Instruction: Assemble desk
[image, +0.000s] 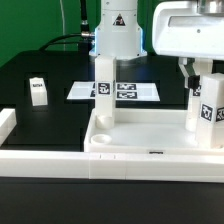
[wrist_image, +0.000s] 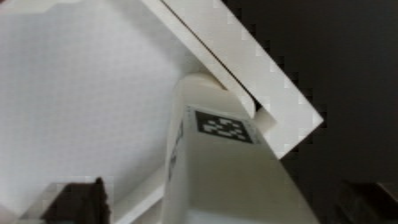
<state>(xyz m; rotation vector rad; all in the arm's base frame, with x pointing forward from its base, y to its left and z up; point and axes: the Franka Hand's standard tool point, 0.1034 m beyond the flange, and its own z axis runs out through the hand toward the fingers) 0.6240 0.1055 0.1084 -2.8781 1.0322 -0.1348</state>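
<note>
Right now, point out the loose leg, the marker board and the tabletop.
loose leg (image: 38, 92): exterior view, on its tagged side face.
marker board (image: 148, 90): exterior view, on the bare white part past the tags.
tabletop (image: 145, 125): exterior view, on the bare floor between the two upright legs.

I read tabletop (image: 150, 135): smooth white plastic, slight sheen | legs (image: 103, 85): same white plastic, matt, with printed black-white tags (wrist_image: 224, 127) | table (image: 60, 70): black, matt, even | marker board (image: 82, 91): thin white sheet, matt, I can't tell material

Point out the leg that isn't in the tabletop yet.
The lone leg on the black table at the exterior view's left. The middle leg and rightmost leg stand upright in the tabletop.
</note>
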